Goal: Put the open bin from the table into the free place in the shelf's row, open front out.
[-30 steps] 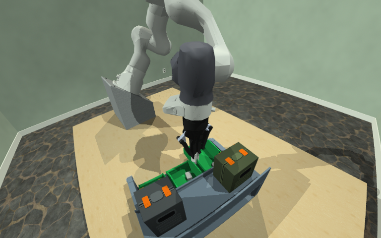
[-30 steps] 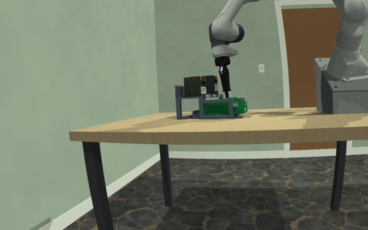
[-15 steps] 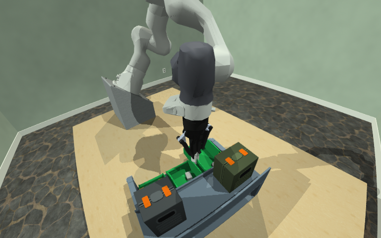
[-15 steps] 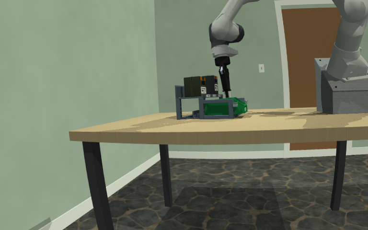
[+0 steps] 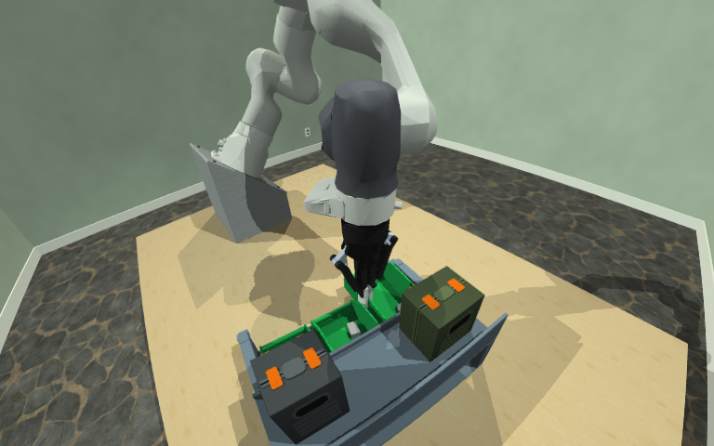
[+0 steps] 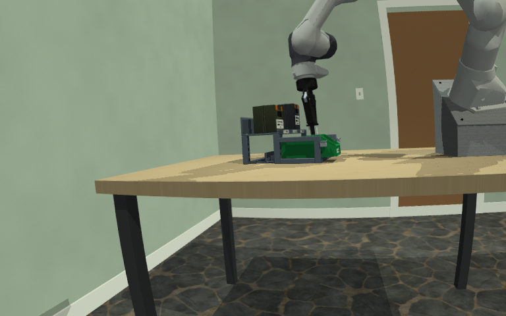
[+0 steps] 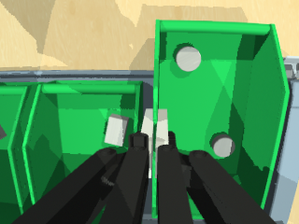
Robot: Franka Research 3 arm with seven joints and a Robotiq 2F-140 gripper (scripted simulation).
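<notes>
The open green bin holds two grey round parts and stands at the right end of the row of green bins, its front reaching farther out over the table than its neighbours. It also shows in the top view and in the exterior view, where it sticks out of the grey shelf and looks slightly tilted. My gripper points down and is shut on the bin's left side wall. It also shows in the top view and the exterior view.
A neighbour green bin with a pale part sits directly left. On the shelf's upper board stand a dark grey case and an olive case. The arm's grey base block stands farther off on the table.
</notes>
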